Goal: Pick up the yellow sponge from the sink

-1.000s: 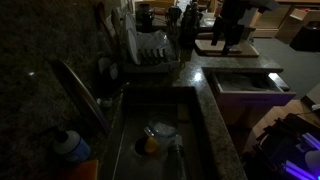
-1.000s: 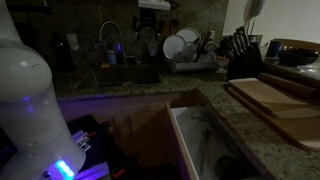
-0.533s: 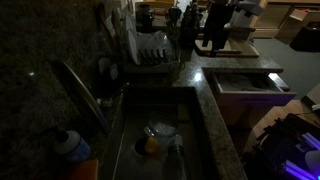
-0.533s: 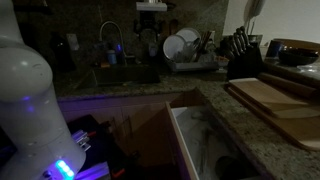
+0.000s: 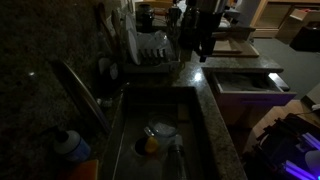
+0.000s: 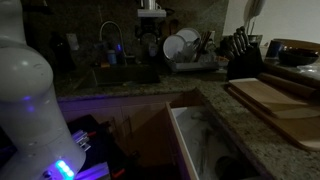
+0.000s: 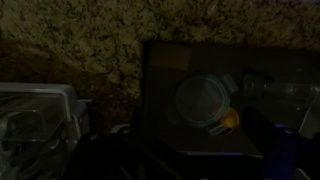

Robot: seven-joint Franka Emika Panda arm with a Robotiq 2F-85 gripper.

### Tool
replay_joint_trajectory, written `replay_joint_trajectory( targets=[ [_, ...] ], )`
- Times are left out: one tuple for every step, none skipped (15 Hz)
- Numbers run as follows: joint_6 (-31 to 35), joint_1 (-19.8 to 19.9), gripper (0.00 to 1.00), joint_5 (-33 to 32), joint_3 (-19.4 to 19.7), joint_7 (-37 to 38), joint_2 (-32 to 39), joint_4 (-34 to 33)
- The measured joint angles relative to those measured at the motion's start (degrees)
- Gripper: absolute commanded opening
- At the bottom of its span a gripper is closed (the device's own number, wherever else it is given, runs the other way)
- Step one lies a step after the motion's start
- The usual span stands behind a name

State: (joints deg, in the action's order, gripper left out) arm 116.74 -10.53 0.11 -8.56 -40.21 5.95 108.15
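The scene is very dark. The sink [image 5: 190,120] is a deep dark basin set in a speckled stone counter; it also shows in an exterior view [image 6: 125,75] and in the wrist view [image 7: 165,130]. In it lie a white round dish [image 5: 161,130] [image 7: 205,98] and an orange-yellow lump [image 5: 150,145] [image 7: 230,120]. The lump may be the yellow sponge. My gripper [image 5: 203,50] hangs above the counter between the dish rack and the sink's far end, well above the basin. Its jaws are too dark to read.
A dish rack with white plates [image 5: 150,50] [image 6: 185,45] stands beyond the sink. A curved faucet [image 5: 85,92] [image 6: 110,35] rises beside the basin. A drawer [image 5: 245,82] [image 6: 200,140] stands open under the counter. A dark-topped bottle [image 5: 70,145] is near the sink corner. Cutting boards [image 6: 275,100] lie on the counter.
My arm has moved a little toward the back wall. Nothing in the sink has moved.
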Motion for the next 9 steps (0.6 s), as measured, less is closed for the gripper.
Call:
replay_joint_trajectory(
  targets=[
    [0.0,0.0,1.00,0.0,0.0,0.0,0.1,-0.1],
    [0.0,0.0,1.00,0.0,0.0,0.1,0.1,-0.2],
    [0.0,0.0,1.00,0.0,0.0,0.1,0.1,-0.2],
    [-0.1,0.0,1.00,-0.2,0.0,0.2,0.1,-0.3],
    [-0.1,0.0,1.00,-0.6,-0.1,0.7,0.2,-0.6],
    [-0.1,0.0,1.00,-1.3,-0.1,1.4,0.5,-1.1],
    [0.1,-0.1,1.00,-2.0,-0.2,1.6,0.9,-1.7],
    [0.3,-0.1,1.00,-2.4,-0.4,1.6,1.5,-2.5],
    [0.5,-0.1,1.00,-2.6,-0.7,1.7,2.3,-3.5]
  ],
)
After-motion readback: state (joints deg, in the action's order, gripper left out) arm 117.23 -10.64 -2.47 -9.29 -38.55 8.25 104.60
